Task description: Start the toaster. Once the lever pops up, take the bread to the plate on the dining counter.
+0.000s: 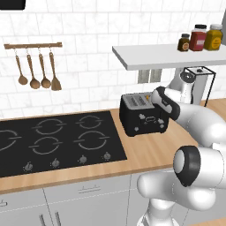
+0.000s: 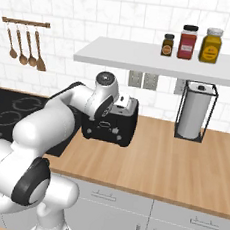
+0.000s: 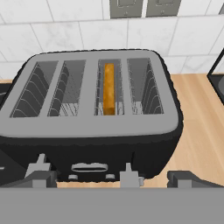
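Wooden worktop [image 2: 162, 167] and white wall shelf [image 2: 158, 61]

On the worktop stand the black toaster [image 1: 143, 115], just right of the inset black cooktop [image 1: 57, 141], and, well to its right, a paper towel roll in a black wire holder [image 2: 195, 113]. Three jars [image 2: 191, 43] stand in a row on the shelf above.

The arm [image 2: 62, 111] is bent forward, its wrist angled down. The gripper [image 3: 111, 181] stands wide open, holding nothing.

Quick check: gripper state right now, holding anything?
Gripper: open, holding nothing, poised just above the toaster's front edge; the bread sits in a slot.
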